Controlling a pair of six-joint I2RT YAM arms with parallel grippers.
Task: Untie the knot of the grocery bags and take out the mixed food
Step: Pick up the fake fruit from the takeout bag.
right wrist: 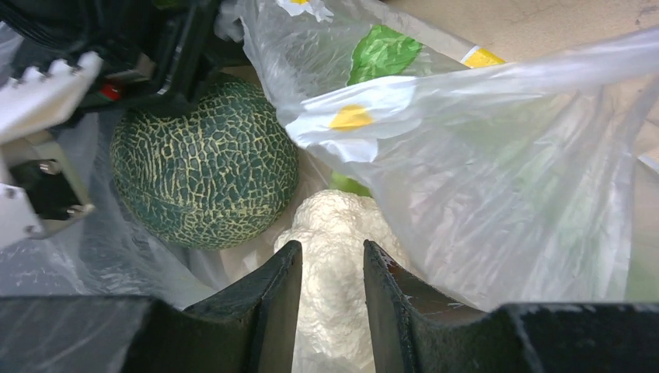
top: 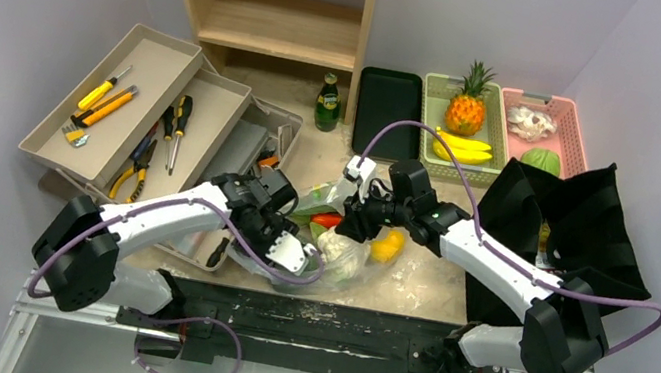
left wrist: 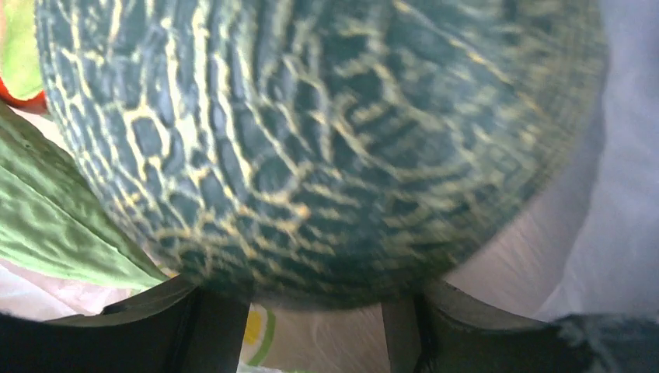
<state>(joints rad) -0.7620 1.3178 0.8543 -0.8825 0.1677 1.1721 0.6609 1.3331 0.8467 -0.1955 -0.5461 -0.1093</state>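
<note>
The see-through plastic grocery bag [top: 336, 248] lies open at the table's centre, and both grippers reach into it. My left gripper [left wrist: 322, 299] is open, its fingertips right at the round green netted melon [left wrist: 311, 140], which fills that view. From the right wrist, the melon [right wrist: 203, 162] rests in the bag under the left gripper [right wrist: 167, 66]. My right gripper [right wrist: 332, 256] is part open at a white cauliflower [right wrist: 334, 225], with the bag's plastic [right wrist: 497, 155] draped against its right finger. A red pepper [top: 326, 218] and a yellow citrus [top: 387, 247] show at the bag. The black cloth bag [top: 569, 221] lies at the right.
A green bottle [top: 327, 103] stands by the wooden shelf [top: 281, 6]. Tool trays [top: 132, 108] sit at the left. At the back are a black tray [top: 389, 100], a green basket [top: 437, 128] with pineapple and bananas, and a pink basket [top: 568, 135].
</note>
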